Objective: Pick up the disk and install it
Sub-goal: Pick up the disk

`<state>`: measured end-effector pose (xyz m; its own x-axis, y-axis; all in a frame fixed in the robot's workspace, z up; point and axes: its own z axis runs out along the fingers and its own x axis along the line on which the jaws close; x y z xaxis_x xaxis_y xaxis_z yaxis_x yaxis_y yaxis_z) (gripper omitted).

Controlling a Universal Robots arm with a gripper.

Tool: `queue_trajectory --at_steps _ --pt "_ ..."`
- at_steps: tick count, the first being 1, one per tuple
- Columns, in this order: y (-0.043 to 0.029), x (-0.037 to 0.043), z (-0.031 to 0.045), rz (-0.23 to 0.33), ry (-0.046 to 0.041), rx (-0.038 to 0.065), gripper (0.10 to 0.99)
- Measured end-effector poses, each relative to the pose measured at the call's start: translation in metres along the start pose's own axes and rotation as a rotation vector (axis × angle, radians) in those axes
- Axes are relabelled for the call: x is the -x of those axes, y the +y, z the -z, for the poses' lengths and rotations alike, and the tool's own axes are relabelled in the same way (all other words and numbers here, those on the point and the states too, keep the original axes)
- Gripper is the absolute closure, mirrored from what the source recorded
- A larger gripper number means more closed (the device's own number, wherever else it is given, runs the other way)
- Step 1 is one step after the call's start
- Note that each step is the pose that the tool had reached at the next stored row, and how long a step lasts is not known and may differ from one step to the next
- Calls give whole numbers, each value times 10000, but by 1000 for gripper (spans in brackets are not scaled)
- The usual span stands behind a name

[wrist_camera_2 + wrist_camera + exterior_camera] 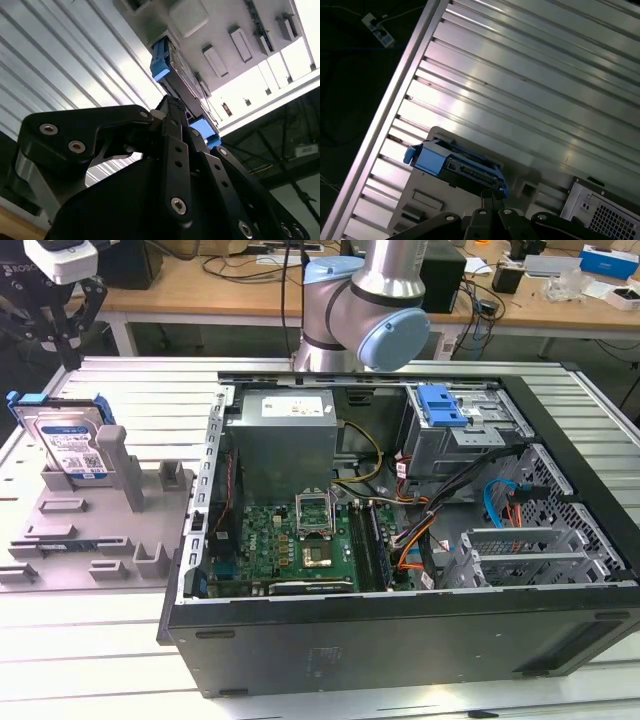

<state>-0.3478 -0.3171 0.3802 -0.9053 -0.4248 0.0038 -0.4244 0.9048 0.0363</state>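
Disk (70,443) stands on edge in the grey holder (105,535) on the table (140,390), at the exterior view's left, beside the open computer case (400,640). Gripper (68,355) hangs just above the disk, clear of it, jaws pressed together and holding nothing.

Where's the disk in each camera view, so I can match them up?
Exterior view: disk upright at the exterior view's left.
Second wrist view: disk edge-on, blue frame showing.
First wrist view: disk edge-on.
Shared landmark: the grey holder it stands in.
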Motion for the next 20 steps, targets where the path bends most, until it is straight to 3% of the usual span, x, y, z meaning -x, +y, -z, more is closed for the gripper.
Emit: queue_trajectory --at_steps 16,20 --pt "0 0 -10 3237 125 -59 980" --pt "0 0 -16 4435 166 -63 980"
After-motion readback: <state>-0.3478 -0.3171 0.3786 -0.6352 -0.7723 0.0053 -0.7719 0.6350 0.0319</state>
